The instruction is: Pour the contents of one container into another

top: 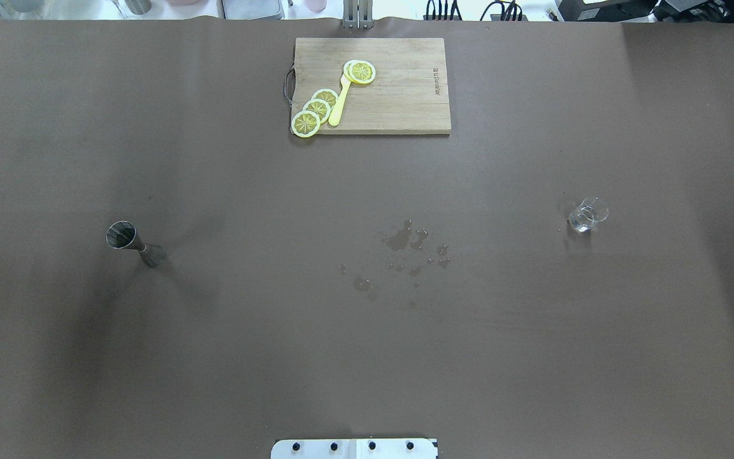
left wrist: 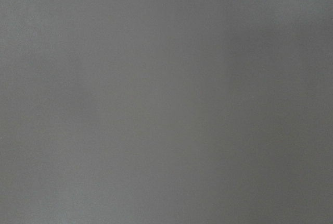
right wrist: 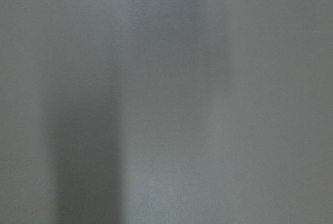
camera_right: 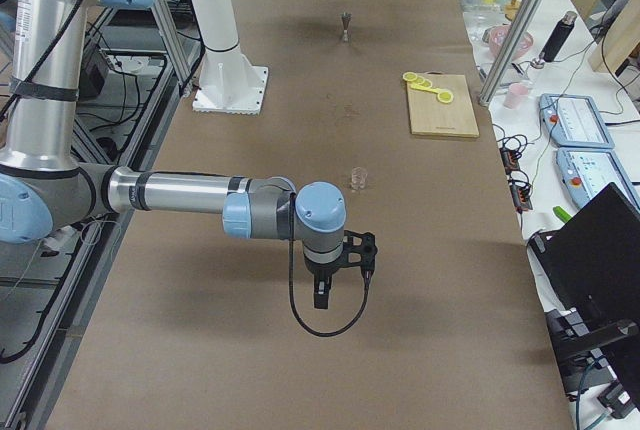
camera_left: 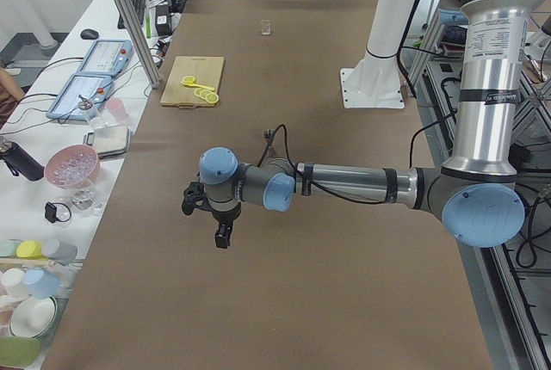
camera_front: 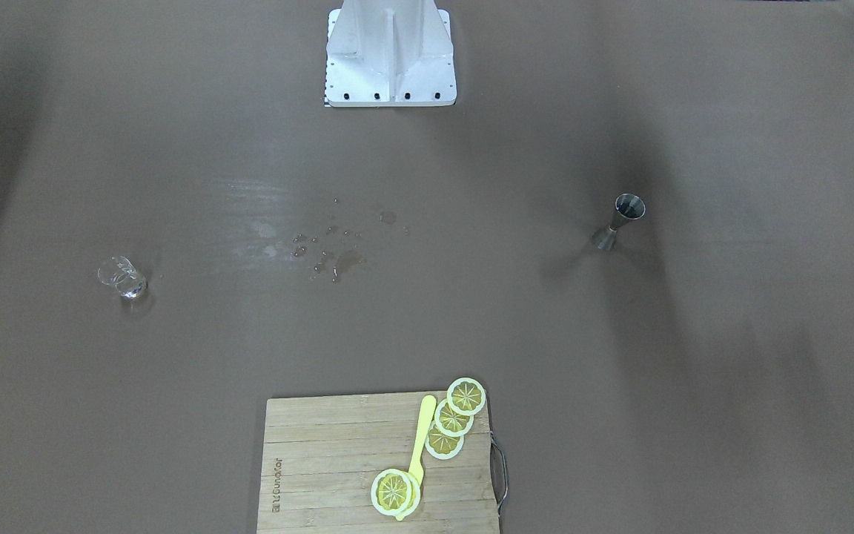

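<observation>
The cup (top: pixel 587 215) stands on the worktop's (top: pixel 367 357) right side, with the jigger (top: pixel 131 242) upright well apart on the left. Whether the left gripper (camera_left: pixel 208 215) and right gripper (camera_right: pixel 338 272) are released or clenched cannot be told.

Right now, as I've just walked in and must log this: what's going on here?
Nothing is being handled. The cup stands on the table on the robot's right, the jigger upright on its left, far apart, with spilled drops between them. The left gripper and right gripper hover over the table's ends, clear of both; open or shut, I cannot tell. A board with lemon slices lies at the far edge.
</observation>
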Robot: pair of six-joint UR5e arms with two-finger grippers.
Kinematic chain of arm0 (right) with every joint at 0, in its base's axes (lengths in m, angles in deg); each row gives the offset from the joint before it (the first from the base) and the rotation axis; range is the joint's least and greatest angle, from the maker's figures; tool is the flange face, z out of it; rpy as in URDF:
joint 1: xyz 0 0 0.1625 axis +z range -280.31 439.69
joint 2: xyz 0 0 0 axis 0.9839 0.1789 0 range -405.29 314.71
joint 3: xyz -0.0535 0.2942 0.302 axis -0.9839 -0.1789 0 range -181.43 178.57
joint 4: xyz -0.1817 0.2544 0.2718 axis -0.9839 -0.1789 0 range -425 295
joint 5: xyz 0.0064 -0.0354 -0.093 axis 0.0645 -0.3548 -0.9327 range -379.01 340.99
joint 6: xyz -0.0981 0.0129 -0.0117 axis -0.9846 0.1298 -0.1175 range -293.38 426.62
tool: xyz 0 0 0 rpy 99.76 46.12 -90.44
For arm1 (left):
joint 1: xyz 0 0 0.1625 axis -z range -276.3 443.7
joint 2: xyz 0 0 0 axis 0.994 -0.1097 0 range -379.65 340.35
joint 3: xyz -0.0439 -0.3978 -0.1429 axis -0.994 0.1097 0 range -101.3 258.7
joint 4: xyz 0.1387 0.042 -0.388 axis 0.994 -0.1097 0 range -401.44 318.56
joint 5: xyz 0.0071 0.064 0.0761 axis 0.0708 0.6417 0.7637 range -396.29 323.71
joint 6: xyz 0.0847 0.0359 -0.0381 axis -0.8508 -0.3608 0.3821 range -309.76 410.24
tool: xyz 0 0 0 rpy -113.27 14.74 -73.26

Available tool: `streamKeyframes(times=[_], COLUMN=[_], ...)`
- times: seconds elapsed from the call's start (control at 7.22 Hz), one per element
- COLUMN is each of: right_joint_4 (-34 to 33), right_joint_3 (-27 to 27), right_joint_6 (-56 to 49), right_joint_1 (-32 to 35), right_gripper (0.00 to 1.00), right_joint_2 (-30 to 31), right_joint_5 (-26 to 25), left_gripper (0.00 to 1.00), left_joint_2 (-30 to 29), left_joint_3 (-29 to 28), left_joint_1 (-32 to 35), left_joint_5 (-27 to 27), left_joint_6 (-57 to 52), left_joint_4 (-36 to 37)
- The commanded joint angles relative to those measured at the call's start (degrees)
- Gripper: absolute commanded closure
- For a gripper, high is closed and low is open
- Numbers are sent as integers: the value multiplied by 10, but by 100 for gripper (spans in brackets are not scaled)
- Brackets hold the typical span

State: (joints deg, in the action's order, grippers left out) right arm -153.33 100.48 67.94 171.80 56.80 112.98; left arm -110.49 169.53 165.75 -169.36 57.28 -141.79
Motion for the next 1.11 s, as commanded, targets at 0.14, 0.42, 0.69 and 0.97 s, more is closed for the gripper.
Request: streamKeyframes(times=[0.14,0.42,0.69,0.97], right_joint_4=[0,0,0,0], right_joint_3=[0,0,0,0], right_joint_6=[0,0,-1,-1], right_joint_1=[0,0,0,0], right_gripper=[0,0,0,0], right_joint_2=[0,0,1,0], right_joint_5=[0,0,0,1], left_gripper=[1,1,1,1], left_joint_2=[4,5,57,89], left_joint_3=[4,24,75,72], left_joint_1=[9,17,20,41], left_joint_5=[-1,-1,0,2], left_joint_6=[0,-3,-31,-95], left_joint_4=[1,1,4,6])
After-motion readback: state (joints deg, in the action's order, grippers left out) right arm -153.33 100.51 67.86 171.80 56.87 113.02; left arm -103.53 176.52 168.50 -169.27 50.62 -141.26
